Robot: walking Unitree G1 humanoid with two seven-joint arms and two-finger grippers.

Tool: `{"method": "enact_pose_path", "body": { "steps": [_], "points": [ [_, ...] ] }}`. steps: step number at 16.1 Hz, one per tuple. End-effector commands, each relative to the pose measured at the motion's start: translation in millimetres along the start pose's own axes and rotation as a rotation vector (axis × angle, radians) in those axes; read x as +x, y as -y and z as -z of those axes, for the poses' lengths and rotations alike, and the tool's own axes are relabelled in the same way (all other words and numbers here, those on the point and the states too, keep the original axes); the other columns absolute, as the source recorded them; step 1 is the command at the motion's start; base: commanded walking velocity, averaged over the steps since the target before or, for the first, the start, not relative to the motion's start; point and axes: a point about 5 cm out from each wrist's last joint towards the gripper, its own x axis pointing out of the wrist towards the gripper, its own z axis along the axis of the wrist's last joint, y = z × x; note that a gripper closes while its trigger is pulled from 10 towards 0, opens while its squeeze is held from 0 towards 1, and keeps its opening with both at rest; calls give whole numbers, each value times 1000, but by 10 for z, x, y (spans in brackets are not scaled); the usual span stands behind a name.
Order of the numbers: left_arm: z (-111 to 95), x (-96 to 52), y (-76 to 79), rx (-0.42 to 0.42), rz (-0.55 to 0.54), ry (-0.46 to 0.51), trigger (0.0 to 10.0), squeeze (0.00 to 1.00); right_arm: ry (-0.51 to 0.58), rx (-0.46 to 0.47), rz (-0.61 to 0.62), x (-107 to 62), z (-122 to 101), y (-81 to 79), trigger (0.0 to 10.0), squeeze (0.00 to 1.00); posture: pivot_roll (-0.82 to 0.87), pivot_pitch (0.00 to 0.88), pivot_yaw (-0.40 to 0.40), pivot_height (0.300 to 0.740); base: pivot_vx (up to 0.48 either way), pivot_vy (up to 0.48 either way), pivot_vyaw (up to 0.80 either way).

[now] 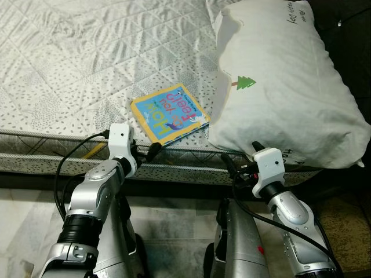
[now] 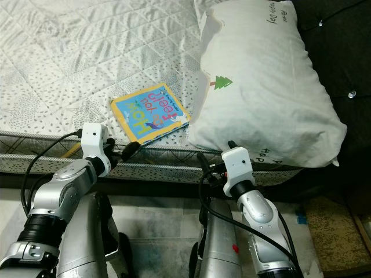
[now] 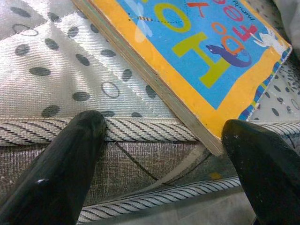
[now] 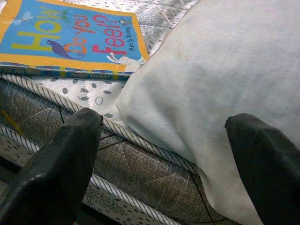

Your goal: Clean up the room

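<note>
A children's board book point(image 1: 170, 113) with a blue cover and yellow border lies flat near the front edge of the bed, one corner jutting slightly over the piped edge. A large white pillow point(image 1: 278, 81) with a small green tree print lies to its right and overlaps the bed's front edge. My left gripper point(image 3: 164, 140) is open at the mattress edge, just below the book's point(image 3: 201, 51) near corner, with nothing between its fingers. My right gripper point(image 4: 164, 136) is open too, held in front of the mattress edge below the pillow's point(image 4: 225, 79) near corner.
The mattress point(image 1: 75, 63) has a quilted white cover with grey dots and a striped piped border point(image 1: 52, 152). Dark upholstery point(image 2: 339, 52) rises to the right of the pillow. Pale floor point(image 1: 23, 226) lies below the bed.
</note>
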Motion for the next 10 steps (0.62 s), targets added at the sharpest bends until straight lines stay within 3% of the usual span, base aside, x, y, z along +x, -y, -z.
{"method": "enact_pose_path", "body": {
  "steps": [1, 10],
  "points": [
    [142, -16, -119, -20, -48, -68, 10000, 0, -30, 0, 9, -46, 71, 6, 10000, 0, -3, 250, -88, 514, 0, 0, 0],
    [137, -156, -628, -36, -229, -100, 10000, 0, -33, 5, 5, -45, 78, -5, 10000, 0, 1, 254, -86, 514, 0, 0, 0]
  ]
}}
